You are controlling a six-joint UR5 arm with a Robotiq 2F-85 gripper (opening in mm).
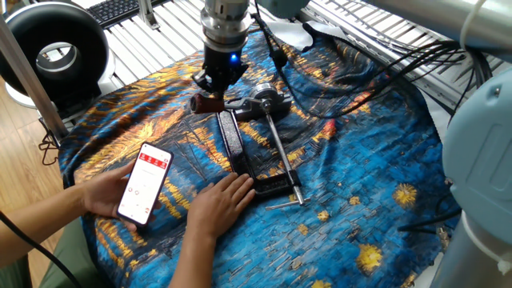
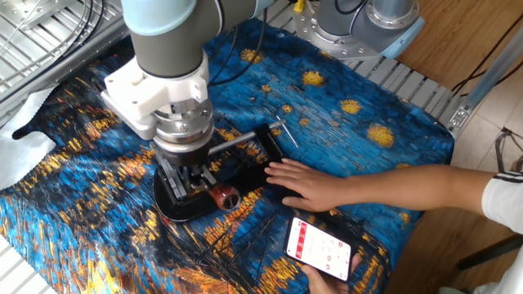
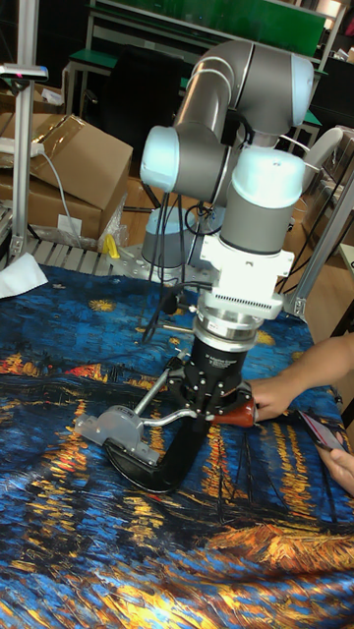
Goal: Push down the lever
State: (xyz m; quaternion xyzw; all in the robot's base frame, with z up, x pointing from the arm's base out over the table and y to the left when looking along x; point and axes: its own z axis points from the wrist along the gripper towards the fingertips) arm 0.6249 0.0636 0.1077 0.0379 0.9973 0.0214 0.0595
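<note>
The lever (image 1: 210,103) is seen lying low over the blue and orange cloth (image 1: 360,160) that covers the surface, its reddish-brown knob pointing away from the silvery head (image 1: 266,103) of the black clamp (image 1: 240,156). The end effector (image 2: 189,180) is placed directly above the lever, with its fingers (image 3: 193,395) close to the knob. The fingers are closed. A person's hand (image 2: 306,184) is pressed flat on the far end of the clamp bar. A phone (image 1: 145,181) is held in the other hand (image 1: 100,194).
</note>
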